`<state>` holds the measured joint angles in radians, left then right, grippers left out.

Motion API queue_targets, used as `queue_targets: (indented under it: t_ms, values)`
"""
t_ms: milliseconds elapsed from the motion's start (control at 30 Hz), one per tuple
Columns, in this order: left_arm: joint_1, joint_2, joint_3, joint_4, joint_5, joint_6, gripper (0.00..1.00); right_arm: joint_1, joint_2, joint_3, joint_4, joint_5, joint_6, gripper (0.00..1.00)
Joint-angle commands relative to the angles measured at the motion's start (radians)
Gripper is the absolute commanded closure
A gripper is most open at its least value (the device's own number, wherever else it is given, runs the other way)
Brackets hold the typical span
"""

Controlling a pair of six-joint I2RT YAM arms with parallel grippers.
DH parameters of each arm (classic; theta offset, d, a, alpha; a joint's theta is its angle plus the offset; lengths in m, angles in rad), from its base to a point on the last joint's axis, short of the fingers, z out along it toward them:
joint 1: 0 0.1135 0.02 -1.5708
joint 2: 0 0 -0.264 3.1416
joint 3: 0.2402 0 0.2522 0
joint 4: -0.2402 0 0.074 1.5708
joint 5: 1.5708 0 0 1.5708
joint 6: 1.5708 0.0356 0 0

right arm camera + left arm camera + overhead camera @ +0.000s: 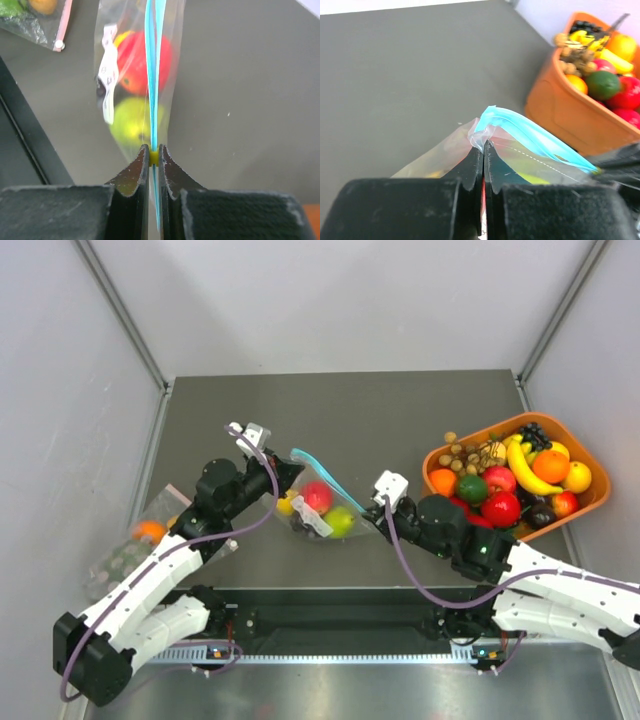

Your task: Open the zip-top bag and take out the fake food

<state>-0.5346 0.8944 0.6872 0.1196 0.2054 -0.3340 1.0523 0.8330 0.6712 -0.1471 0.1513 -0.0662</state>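
Observation:
The zip-top bag is held between both grippers in mid-table, its teal-blue zip strip stretched taut. Inside it show a red apple, a lime-green fruit and a yellow lemon; I cannot make out the grape bunch. My left gripper is shut on the bag's left corner by the strip's end. My right gripper is shut on the small yellow slider at the strip's right end. In the right wrist view the strip runs straight away, with the apple and the green fruit beside it.
An orange basket heaped with fake fruit stands at the right, also in the left wrist view. A second clear bag with a pinkish edge strip lies at the far left, also in the right wrist view. A black rail spans the near edge.

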Motion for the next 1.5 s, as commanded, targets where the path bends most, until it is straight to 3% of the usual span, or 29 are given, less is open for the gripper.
queue_targets:
  t_ms: [0, 300, 567, 667, 700, 733, 1000, 1467]
  values:
    - [0.030, -0.023, 0.064, 0.025, -0.181, 0.055, 1.00, 0.031, -0.063, -0.025, -0.120, 0.028, 0.060, 1.00]
    - [0.031, -0.008, 0.071, 0.005, -0.271, 0.085, 1.00, 0.046, -0.113, -0.024, -0.199, 0.016, 0.152, 1.00]
    - [0.035, -0.006, 0.074, -0.008, -0.248, 0.112, 1.00, 0.052, -0.123, -0.002, -0.236, -0.012, 0.161, 0.99]
    - [0.033, -0.014, 0.063, 0.017, -0.098, 0.150, 1.00, 0.054, -0.110, 0.036, -0.237, -0.010, 0.160, 0.56]
    - [0.033, -0.014, 0.057, 0.025, -0.054, 0.153, 1.00, 0.054, -0.100, 0.059, -0.232, -0.001, 0.148, 0.35]
    - [0.035, -0.017, 0.055, 0.029, 0.004, 0.156, 1.00, 0.052, -0.095, 0.073, -0.224, 0.007, 0.141, 0.32]
    - [0.033, -0.012, 0.051, 0.022, 0.227, 0.193, 1.00, 0.049, 0.018, 0.189, -0.059, 0.091, 0.016, 0.30]
    - [0.035, -0.032, 0.044, 0.009, 0.290, 0.213, 1.00, -0.051, 0.164, 0.231, 0.047, 0.042, -0.040, 0.31]
